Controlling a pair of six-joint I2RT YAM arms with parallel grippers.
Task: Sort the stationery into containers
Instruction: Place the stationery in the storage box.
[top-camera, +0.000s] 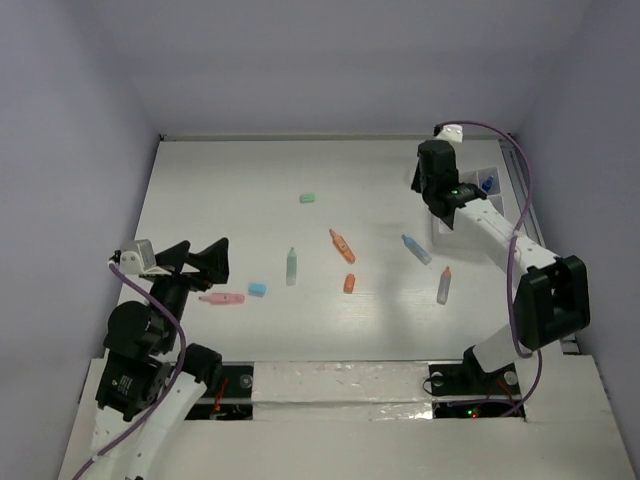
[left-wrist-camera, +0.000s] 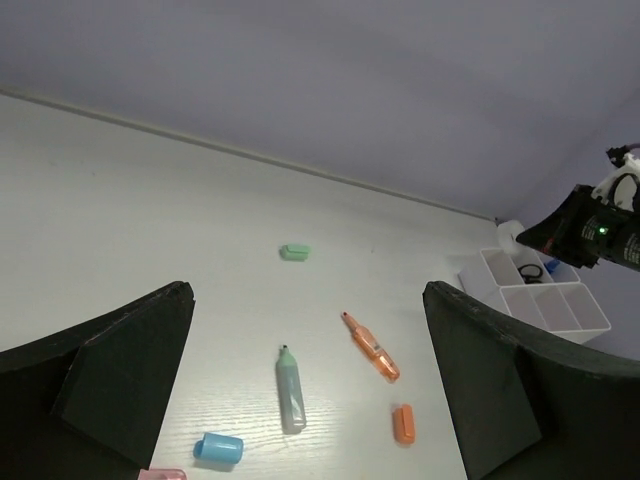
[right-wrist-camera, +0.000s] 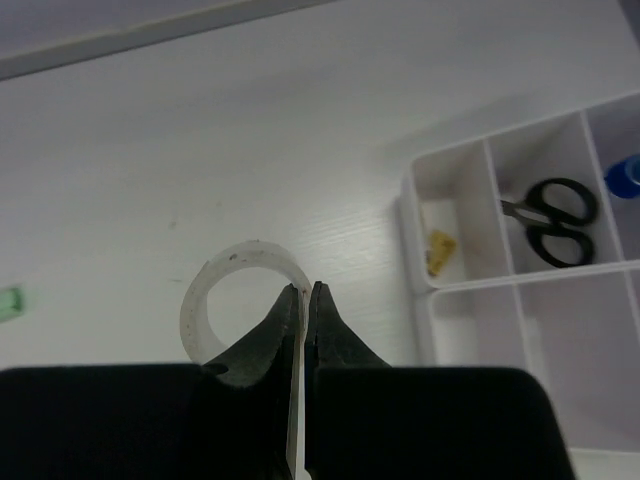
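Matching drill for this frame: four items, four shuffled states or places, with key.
1. white tape ring
2. black scissors
3. green eraser
4. left gripper

A. in a tray compartment
B. wide open, holding nothing
C. pinched in the shut right gripper
D. loose on the table, towards its far side

Pairs: 1-C, 2-A, 3-D, 4-B

No legible text, perhaps too small.

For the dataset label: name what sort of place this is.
Probably a robot test cell: white table, bare lavender walls around it, left arm and right arm at its edge.
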